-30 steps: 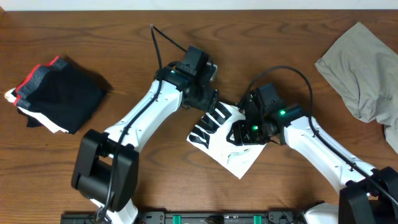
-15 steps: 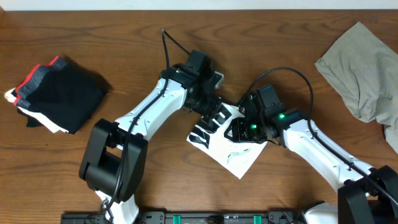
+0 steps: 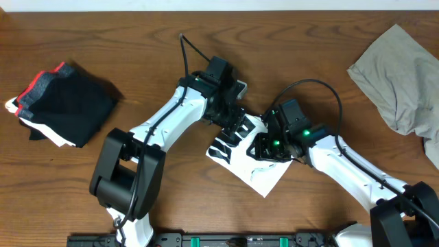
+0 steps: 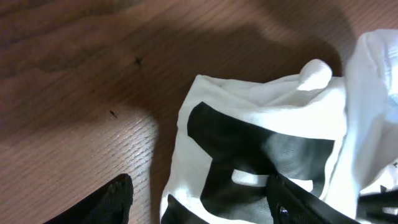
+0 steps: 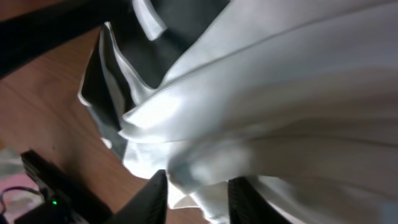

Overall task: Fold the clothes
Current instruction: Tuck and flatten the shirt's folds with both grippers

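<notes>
While the left end effector (image 4: 200, 194) gapes over the T-shirt (image 4: 255, 102), the right end effector (image 5: 198, 194) is closing on it.

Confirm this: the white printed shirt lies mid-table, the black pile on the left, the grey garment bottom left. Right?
No. The overhead view shows the grey garment at the top right. The white printed shirt is mid-table, the black pile on the left.

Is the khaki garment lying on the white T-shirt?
No, the khaki garment sits at the right edge, apart from the white T-shirt.
</notes>
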`<state>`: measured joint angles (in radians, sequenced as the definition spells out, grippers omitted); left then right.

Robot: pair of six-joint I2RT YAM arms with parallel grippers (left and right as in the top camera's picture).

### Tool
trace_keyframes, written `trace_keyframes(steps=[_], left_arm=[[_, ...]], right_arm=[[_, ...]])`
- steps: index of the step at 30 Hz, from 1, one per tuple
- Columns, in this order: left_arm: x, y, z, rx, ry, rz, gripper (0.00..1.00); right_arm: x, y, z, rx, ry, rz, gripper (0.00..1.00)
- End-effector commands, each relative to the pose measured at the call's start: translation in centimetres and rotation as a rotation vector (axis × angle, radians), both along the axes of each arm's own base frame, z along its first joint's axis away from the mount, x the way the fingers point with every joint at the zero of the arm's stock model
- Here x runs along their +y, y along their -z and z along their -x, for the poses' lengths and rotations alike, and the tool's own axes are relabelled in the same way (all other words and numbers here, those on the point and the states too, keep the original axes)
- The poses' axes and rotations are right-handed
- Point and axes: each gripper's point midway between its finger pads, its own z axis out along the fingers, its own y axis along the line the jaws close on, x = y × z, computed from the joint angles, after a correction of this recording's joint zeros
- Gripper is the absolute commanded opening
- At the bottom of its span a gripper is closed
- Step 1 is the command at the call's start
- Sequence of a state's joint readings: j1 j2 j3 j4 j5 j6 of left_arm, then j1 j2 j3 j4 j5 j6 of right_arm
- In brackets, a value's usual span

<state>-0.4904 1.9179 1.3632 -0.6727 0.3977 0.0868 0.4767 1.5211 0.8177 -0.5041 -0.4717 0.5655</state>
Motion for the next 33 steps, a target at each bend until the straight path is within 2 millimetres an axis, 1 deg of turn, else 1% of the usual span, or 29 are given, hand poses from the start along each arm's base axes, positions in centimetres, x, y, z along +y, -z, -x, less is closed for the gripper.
trace_keyframes(steps=[1,3,7,10,12,13,14,18,20,22,24,29,33], left_arm=[[0.2,1.4,0.8,0.037,0.019,-0.009,0.71],[0.2,1.4,0.8,0.038,0.019,-0.009,0.71],[0.2,1.4,0.8,0.037,0.019,-0.009,0.71],[0.2,1.4,0.8,0.038,0.019,-0.009,0.71],[0.2,1.4,0.8,0.038,0.019,-0.010,0.72],[0.2,1.4,0.8,0.038,0.019,-0.010,0.74],[0.2,1.4,0.8,0.038,0.019,-0.009,0.75],[0.2,1.4,0.8,0.038,0.019,-0.009,0.75],[0.2,1.4,0.8,0.038,0.019,-0.009,0.75],[0.2,1.4,0.8,0.038,0.019,-0.009,0.75],[0.2,1.4,0.8,0.038,0.019,-0.009,0.75],[0.3,1.4,1.0,0.048,0.015,-0.013,0.75],[0.6,1.6,1.6,0.075,0.015,-0.027,0.75]], right_arm=[[0.6,0.0,0.3,0.026,0.034,-0.011,0.24],[0.7,-0.1,0.2,0.019,0.035,-0.016,0.18],[0.9,-0.2,-0.1,0.006,0.035,-0.024,0.01],[1.1,-0.4,0.1,0.013,0.026,-0.040,0.01],[1.7,-0.7,1.2,0.050,-0.017,-0.081,0.01],[1.7,-0.8,2.0,0.087,-0.033,-0.093,0.01],[1.5,-0.6,2.7,0.124,-0.034,-0.087,0.01],[-0.6,0.5,5.6,0.231,-0.057,0.017,0.01],[-2.6,1.4,6.7,0.267,-0.045,0.128,0.01],[-4.5,2.1,7.1,0.275,-0.028,0.236,0.01],[-5.3,2.5,6.9,0.262,-0.019,0.287,0.01],[-6.8,3.0,5.4,0.183,0.009,0.378,0.01],[-9.0,3.4,4.4,0.131,0.051,0.508,0.01]])
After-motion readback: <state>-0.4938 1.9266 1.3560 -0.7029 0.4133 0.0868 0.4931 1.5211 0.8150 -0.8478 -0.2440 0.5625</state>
